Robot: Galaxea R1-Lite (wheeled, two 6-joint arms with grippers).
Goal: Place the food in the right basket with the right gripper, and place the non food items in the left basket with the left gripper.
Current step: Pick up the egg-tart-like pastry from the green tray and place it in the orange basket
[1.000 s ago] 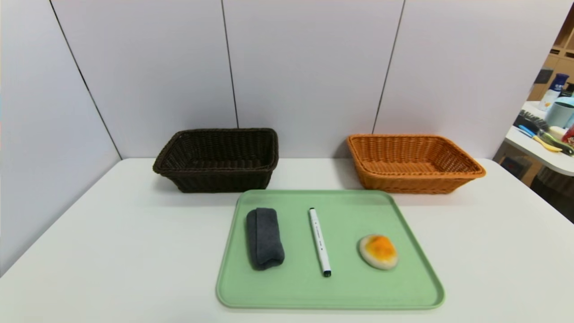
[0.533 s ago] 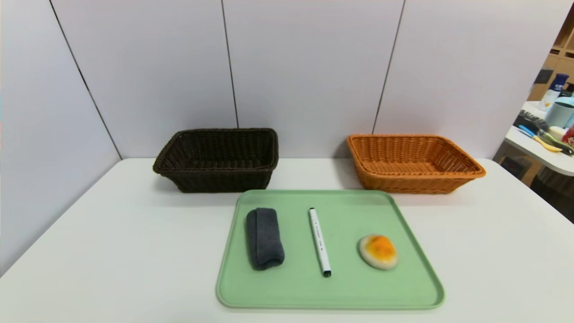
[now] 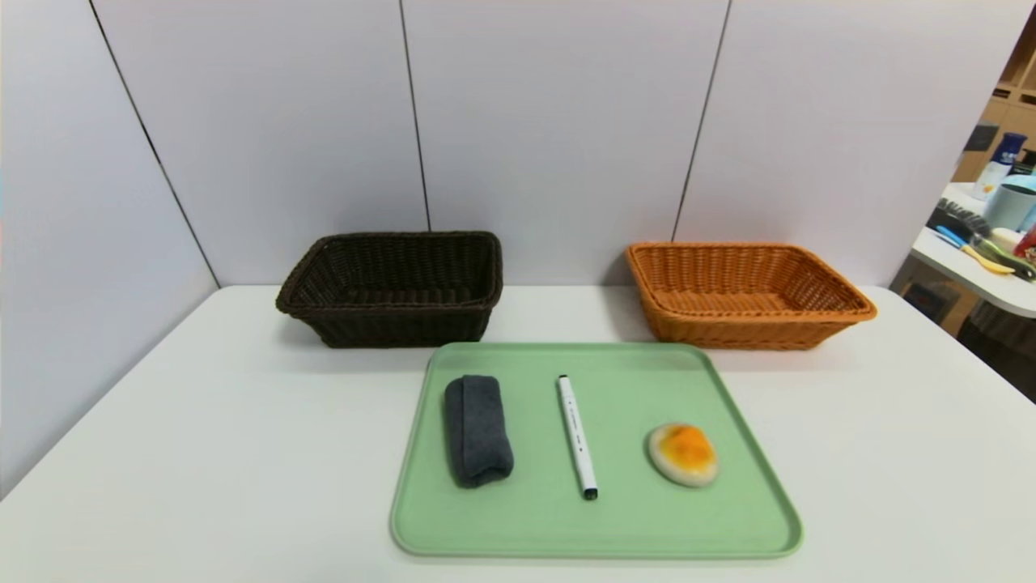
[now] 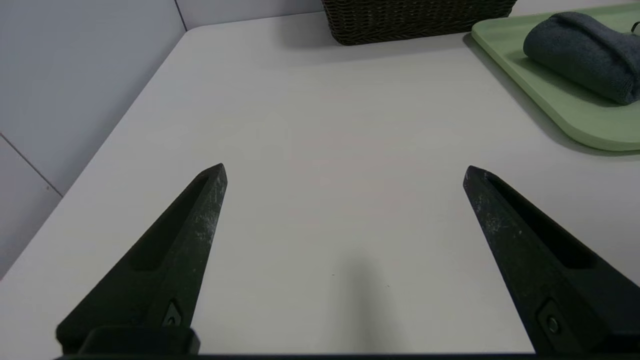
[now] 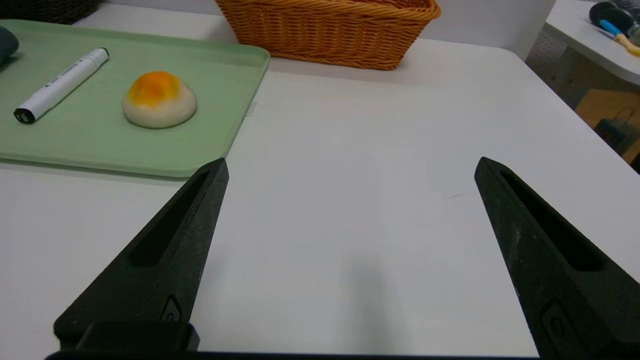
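Nothing moved; only wrist views show left pincer (image 4: 345, 170).

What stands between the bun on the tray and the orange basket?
Nothing visible. The bun lies alone on the tray's right part, and only bare tray and table separate it from the orange basket behind.

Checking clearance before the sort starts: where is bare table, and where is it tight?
Bare table left of the green tray and right of it, where the open left gripper and right gripper hover. Tightest: between tray and both baskets.
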